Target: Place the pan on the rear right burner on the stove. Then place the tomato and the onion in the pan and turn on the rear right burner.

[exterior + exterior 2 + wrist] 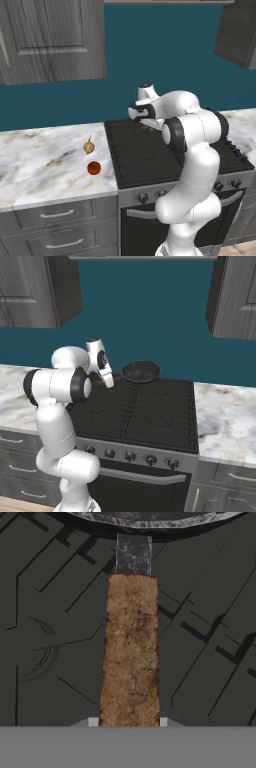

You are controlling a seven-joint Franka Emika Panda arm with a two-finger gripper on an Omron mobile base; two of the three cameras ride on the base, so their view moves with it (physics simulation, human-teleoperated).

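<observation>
One claw (128,722) clamps the pan (141,371) by its handle, above the stove (150,416).

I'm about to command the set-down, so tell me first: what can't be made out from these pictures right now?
- Pan: the hand view's top edge cuts off its bowl; whether it touches the grate or hangs above it can't be told.
- Stove: in the left base view the arm covers its right rear and some knobs.
</observation>
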